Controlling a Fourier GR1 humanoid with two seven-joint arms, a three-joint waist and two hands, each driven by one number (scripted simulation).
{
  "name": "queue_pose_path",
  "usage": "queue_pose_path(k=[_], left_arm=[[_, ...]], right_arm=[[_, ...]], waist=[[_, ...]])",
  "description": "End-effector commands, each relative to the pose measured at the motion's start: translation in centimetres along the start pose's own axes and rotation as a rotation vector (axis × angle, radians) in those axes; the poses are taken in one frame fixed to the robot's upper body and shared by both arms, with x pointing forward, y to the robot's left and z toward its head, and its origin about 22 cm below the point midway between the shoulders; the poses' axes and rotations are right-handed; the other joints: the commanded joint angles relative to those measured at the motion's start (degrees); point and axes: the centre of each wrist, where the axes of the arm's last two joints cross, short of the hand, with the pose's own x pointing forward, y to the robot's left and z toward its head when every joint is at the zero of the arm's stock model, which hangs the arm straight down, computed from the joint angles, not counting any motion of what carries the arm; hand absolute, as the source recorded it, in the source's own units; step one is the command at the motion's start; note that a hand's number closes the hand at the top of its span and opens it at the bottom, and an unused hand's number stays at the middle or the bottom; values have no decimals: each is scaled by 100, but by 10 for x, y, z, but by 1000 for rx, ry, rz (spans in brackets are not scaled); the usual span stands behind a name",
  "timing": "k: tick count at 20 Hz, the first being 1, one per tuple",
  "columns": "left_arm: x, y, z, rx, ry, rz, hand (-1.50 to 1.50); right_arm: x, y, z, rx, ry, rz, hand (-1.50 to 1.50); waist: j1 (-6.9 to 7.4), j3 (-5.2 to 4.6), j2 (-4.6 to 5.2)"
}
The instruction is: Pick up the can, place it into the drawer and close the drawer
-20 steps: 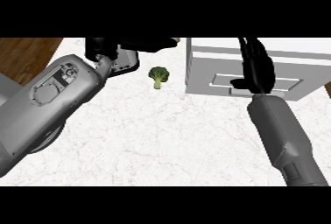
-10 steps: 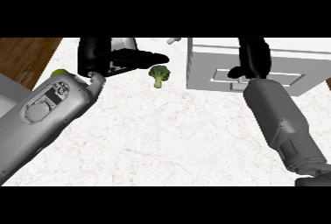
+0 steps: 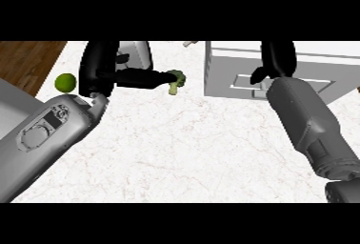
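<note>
Left hand [image 3: 105, 71] curled round the grey can [image 3: 137, 55] near the counter's [image 3: 190, 143] far edge, beside broccoli [image 3: 175, 80]. Right hand [image 3: 279, 59] over the drawer [image 3: 235, 69], far right; finger state unreadable.

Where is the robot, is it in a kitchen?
Probably a kitchen. A white marbled counter fills the view, with food on it: a piece of broccoli and a lime. A white drawer unit stands at the back right, and wooden floor shows past the counter's left edge.

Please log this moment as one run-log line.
left hand: at can | right hand: over drawer | broccoli, lime: on counter
</note>
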Motion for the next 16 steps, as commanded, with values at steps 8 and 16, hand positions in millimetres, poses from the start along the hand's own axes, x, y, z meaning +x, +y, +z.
queue_pose_path(k=[8, 16], left_arm=[[-10, 9, 11, 16, 6, -2, -150], [-26, 23, 19, 20, 20, -6, -150]], right_arm=[[44, -10, -20, -95, 13, -398, -150], [64, -18, -30, -115, 73, -719, -150]], waist=[[33, 35, 9], [-62, 21, -34]])
